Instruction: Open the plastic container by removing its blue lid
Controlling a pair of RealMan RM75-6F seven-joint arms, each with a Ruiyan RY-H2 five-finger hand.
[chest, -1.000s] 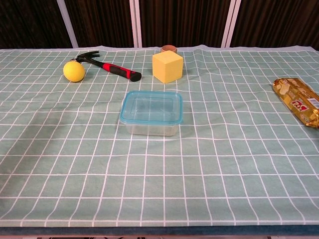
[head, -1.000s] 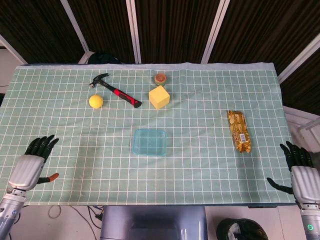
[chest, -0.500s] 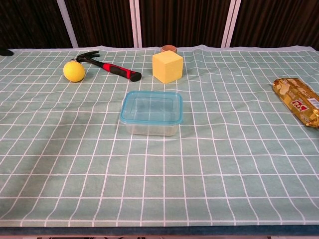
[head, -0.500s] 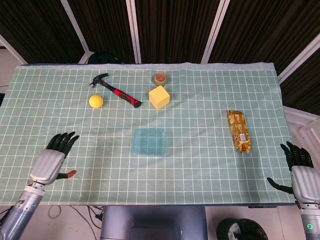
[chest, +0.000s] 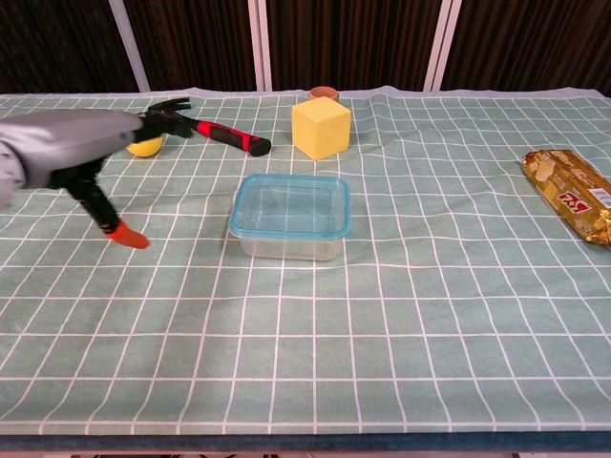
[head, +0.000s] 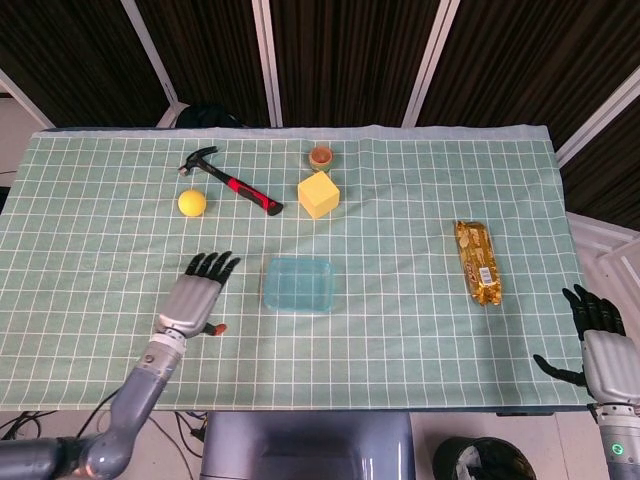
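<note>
- Green checked cloth with a white grid covered the whole table in both views.
- At the left, the left hand hovered over the cloth with nothing in it, fingers spread and pointing toward 12 o'clock, thumb out to the side. It was near the container, at its 9 o'clock, and apart from it.
- In the chest view the same left hand showed as a grey blur at the left edge, its orange-tipped thumb angled down toward the cloth.
- A yellow ball lay at 11 o'clock from the container, well apart from it.
- A hammer with a red and black handle lay just past the ball, head toward 10 o'clock.
- The plastic container sat near the middle of the table, clear-walled, with its blue lid on top and closed.
- A yellow cube stood at 12 o'clock from the container.
- A small brown cup stood just behind the cube, near the far edge.
- A gold snack packet lay lengthwise at 3 o'clock from the container, well apart.
- At the far right, the right hand hung off the near corner of the table, empty, fingers apart and upright, thumb out to the side.
</note>
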